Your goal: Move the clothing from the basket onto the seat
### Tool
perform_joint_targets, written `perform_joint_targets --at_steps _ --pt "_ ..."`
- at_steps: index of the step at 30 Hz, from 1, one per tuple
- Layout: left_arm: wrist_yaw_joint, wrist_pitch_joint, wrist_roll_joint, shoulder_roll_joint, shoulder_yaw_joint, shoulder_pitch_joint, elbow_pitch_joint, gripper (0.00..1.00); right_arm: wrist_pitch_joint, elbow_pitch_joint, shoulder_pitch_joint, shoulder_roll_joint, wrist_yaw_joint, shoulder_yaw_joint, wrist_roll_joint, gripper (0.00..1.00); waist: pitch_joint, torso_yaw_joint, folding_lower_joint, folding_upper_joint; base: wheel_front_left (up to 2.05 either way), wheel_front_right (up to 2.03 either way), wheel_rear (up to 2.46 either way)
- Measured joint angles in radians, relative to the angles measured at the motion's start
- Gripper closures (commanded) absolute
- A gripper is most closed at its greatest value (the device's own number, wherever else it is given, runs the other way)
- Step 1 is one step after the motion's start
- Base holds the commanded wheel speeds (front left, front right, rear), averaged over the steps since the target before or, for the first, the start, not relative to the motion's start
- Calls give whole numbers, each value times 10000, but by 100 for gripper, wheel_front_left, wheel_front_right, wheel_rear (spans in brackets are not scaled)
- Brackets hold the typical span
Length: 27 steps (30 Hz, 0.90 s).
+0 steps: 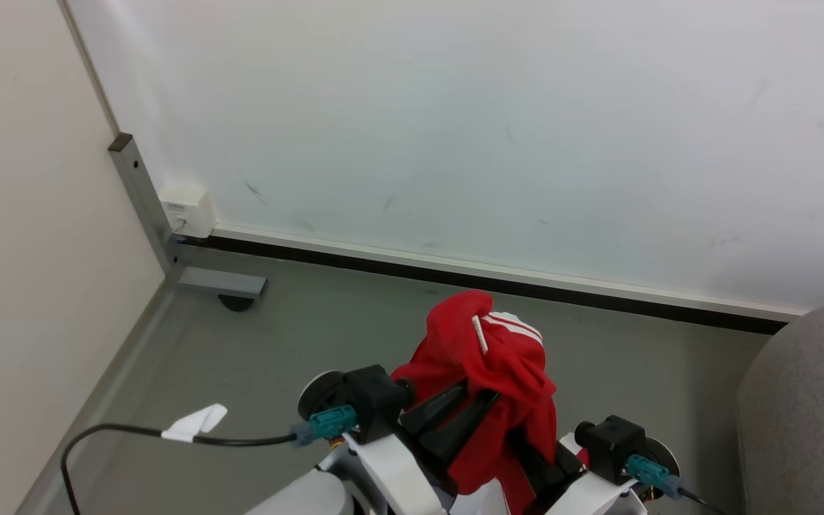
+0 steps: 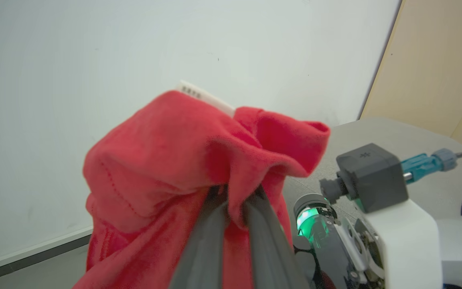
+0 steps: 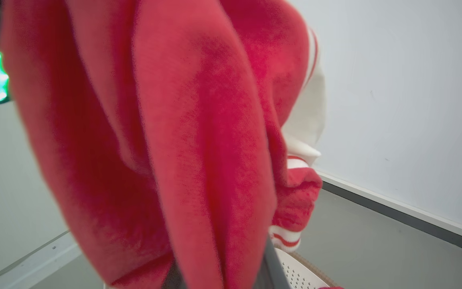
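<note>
The red clothing [image 1: 487, 357] with white bands hangs bunched in the air above the grey floor, draped over both grippers. In the left wrist view my left gripper [image 2: 237, 196] is shut, pinching a fold of the clothing [image 2: 167, 160] between its dark fingers [image 2: 211, 241]. My right gripper [image 1: 533, 454] sits just right of it, its fingers buried under the cloth. In the right wrist view the clothing [image 3: 175, 140] runs down between that gripper's fingers [image 3: 272, 265]. A bit of the white perforated basket [image 3: 299, 275] shows below. The grey seat [image 1: 805, 415] stands at the right.
A pale wall with a dark baseboard [image 1: 498, 282] runs across ahead. A grey metal post with a foot [image 1: 219, 282] and a white box [image 1: 187, 207] stand at the left corner. A black cable with a white tag [image 1: 194, 422] trails left of the arm.
</note>
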Motion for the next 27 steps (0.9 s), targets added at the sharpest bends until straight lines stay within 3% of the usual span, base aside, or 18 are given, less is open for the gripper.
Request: perform_joint_targets --at_steps 14,15,16,17,27 --pt "119 -171 -105 82 36 261 8 100 0 -989 783 -4 0 -961 77 100 84 -591 0 0 0 0 0" --pt "123 -180 -105 75 29 289 6 82 0 -1060 817 -4 0 -988 79 100 94 -637 0 0 0 0 0" --pt "132 -186 -105 67 23 306 8 55 -2 -1116 844 0 0 -1037 82 100 104 -683 0 0 0 0 0" --pt "196 -255 -105 52 56 324 -10 0 0 -1177 868 0 0 -1106 127 100 112 -734 0 0 0 0 0" --pt "345 -351 27 182 -92 531 -46 0 0 -1960 903 -2 0 -2341 144 100 226 -1715 0 0 0 0 0"
